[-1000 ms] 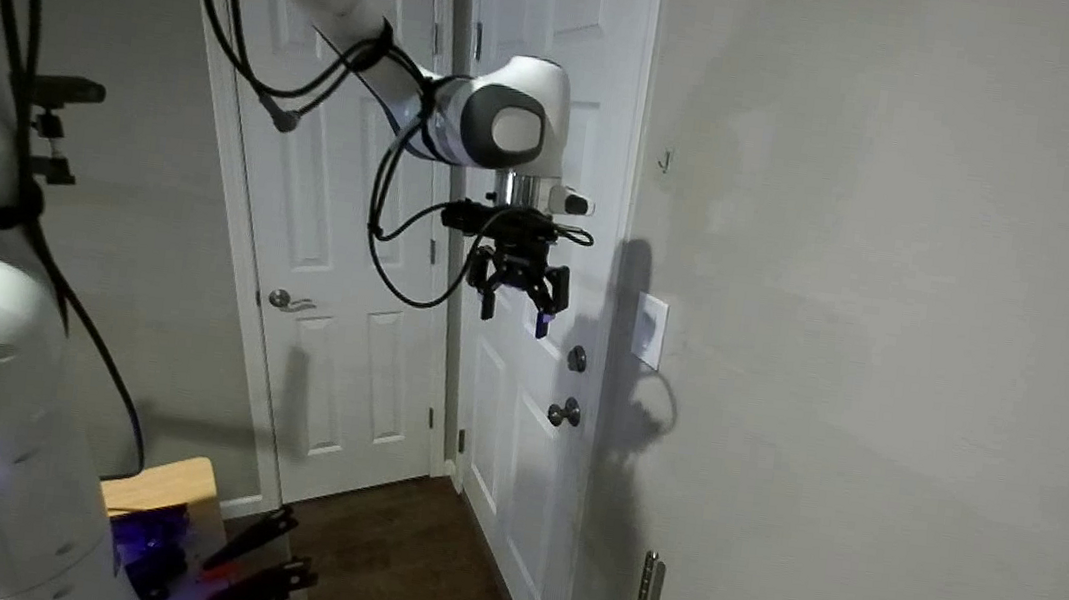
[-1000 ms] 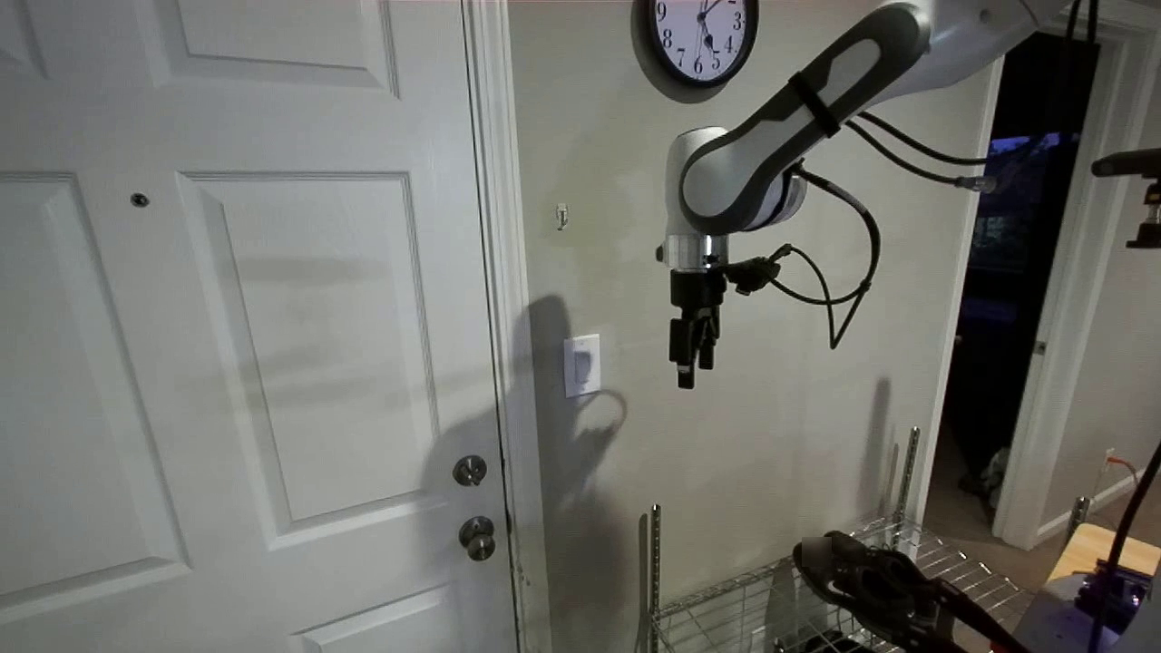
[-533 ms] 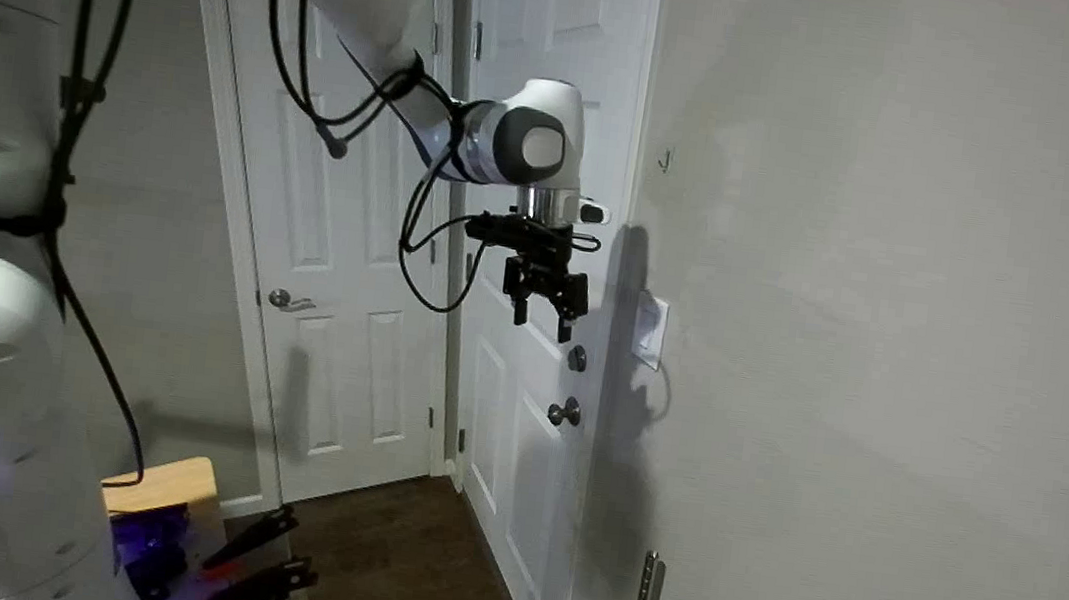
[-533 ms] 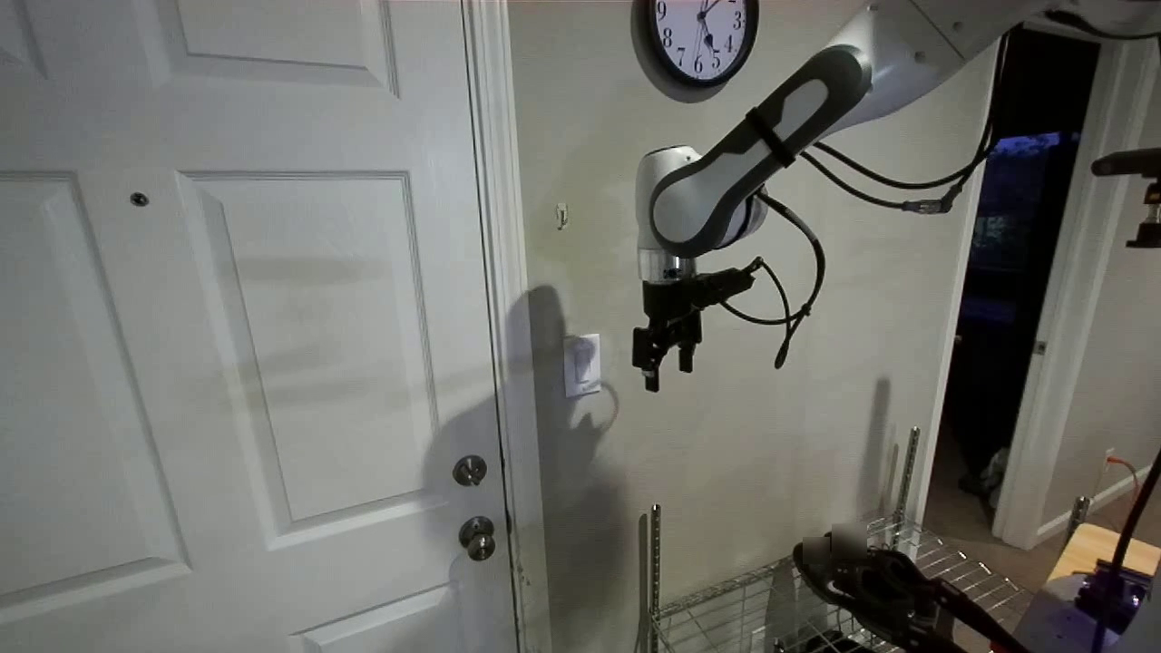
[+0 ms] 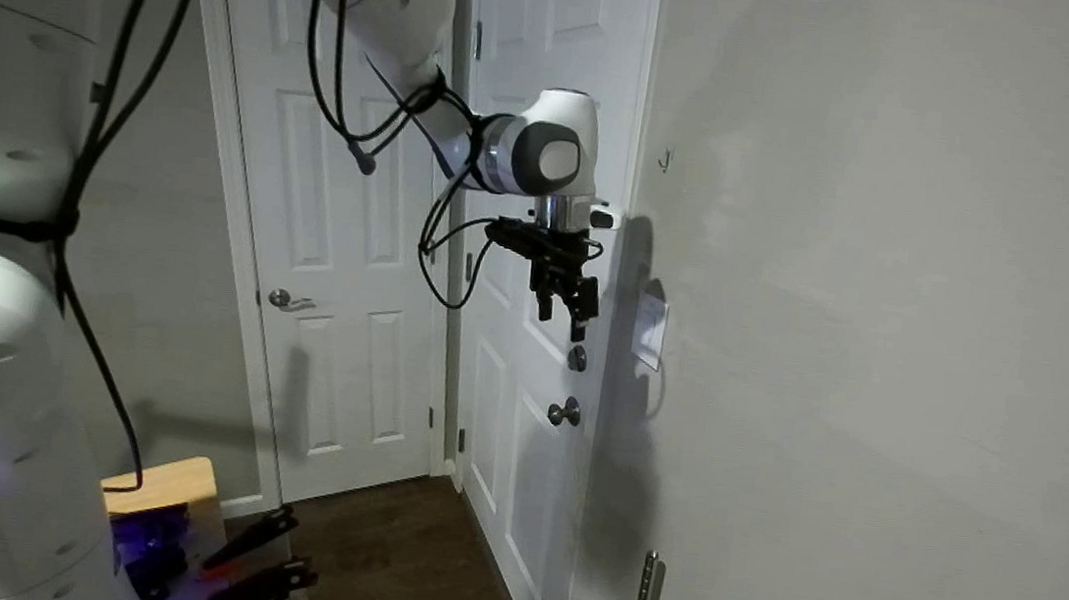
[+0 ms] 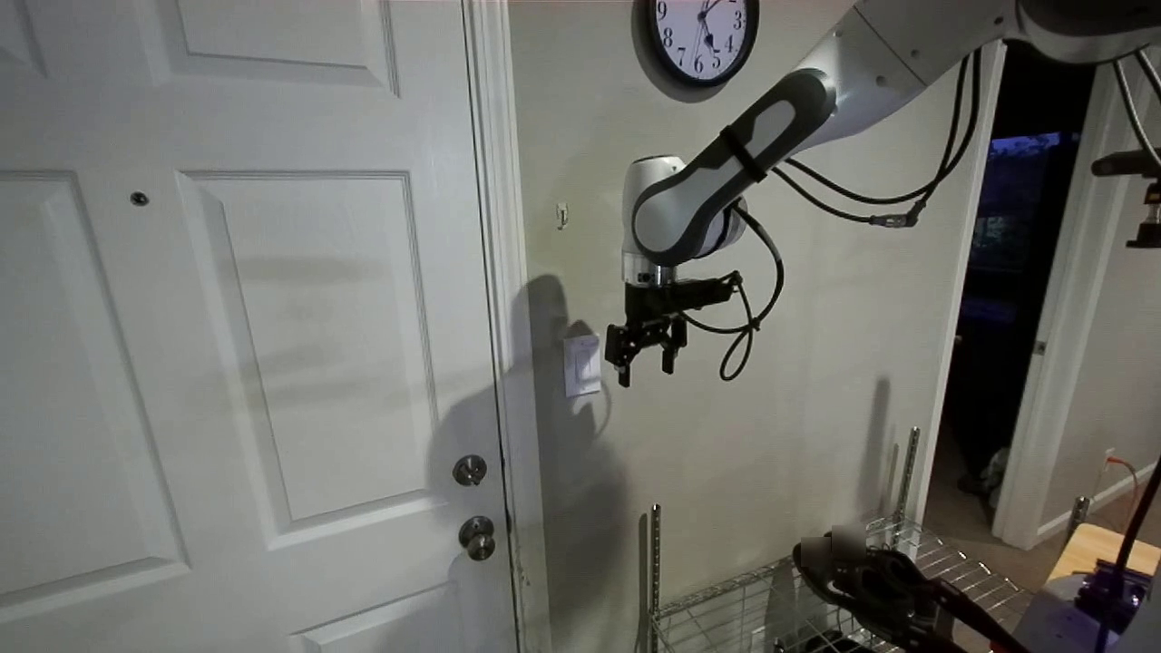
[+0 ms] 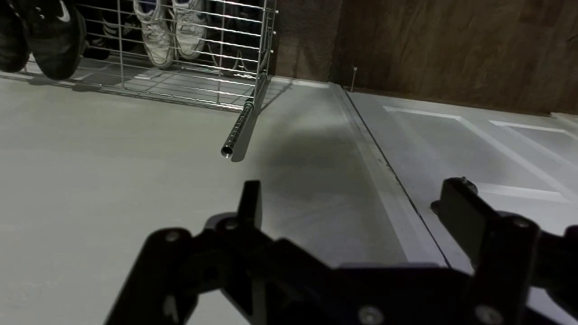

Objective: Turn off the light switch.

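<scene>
In both exterior views the arm (image 6: 803, 100) has swung in, bringing the gripper (image 6: 646, 374) nearer the light switch (image 6: 582, 366), a plate on the wall (image 6: 780, 435) near the door frame (image 6: 503, 181); the gripper's fingers (image 7: 249, 205) stand wide apart, pointing down, nothing between them. For a clean press, bring them together into one firm tip, line it up with the toggle (image 6: 583, 362) and ease in square, keeping the arm off the wall. The plate is too shaded to tell which way it is set.
</scene>
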Controlling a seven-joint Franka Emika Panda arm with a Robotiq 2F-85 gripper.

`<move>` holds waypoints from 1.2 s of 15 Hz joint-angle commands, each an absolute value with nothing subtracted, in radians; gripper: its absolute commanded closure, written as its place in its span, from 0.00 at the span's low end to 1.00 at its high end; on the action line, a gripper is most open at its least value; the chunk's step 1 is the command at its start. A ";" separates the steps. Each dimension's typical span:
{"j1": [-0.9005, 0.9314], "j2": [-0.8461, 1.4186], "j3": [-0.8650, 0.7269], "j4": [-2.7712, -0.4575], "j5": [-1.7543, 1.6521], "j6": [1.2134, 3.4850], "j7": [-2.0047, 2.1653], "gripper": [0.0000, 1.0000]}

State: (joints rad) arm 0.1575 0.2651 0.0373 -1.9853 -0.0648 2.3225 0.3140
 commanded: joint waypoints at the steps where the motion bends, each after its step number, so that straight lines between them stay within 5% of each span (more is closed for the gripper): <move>1: 0.154 0.265 0.041 -1.984 -0.066 2.320 0.314 0.00; 12: 0.155 0.268 0.036 -1.985 -0.072 2.339 0.333 0.00; 14: 0.160 0.285 0.033 -1.971 -0.086 2.346 0.339 0.27; 18: 0.166 0.319 0.038 -1.942 -0.086 2.351 0.326 0.55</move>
